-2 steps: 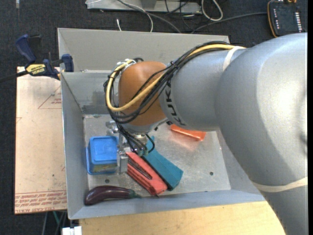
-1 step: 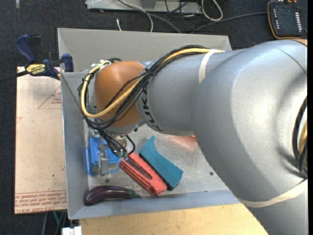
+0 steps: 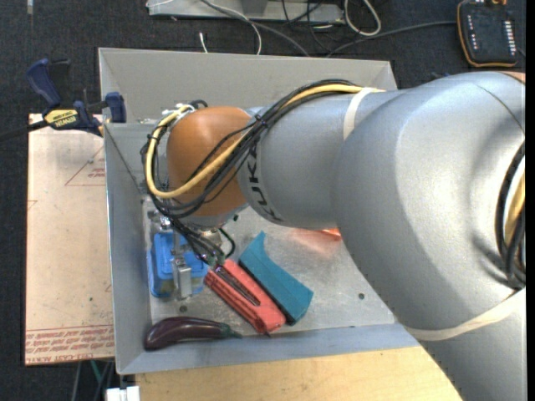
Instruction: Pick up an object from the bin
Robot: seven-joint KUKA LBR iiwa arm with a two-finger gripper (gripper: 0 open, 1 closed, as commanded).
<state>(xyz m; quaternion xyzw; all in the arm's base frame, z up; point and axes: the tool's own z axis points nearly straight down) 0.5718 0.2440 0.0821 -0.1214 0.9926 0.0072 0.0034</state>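
Note:
My gripper (image 3: 180, 271) hangs below the orange wrist cover, low in the bin's left part. It sits right over a blue plastic thing (image 3: 158, 263) that lies along the left wall, and it hides part of that thing. Just to its right a salmon-red flat bar (image 3: 243, 297) lies slantwise on the floor. A teal foam block (image 3: 277, 279) lies against the bar's far side. Whether the gripper touches the blue thing cannot be told.
A dark purple toy eggplant (image 3: 180, 332) lies along the front wall at the left. Something orange-red (image 3: 322, 236) peeks out from under the arm mid-bin. The thick arm covers the bin's back and right half.

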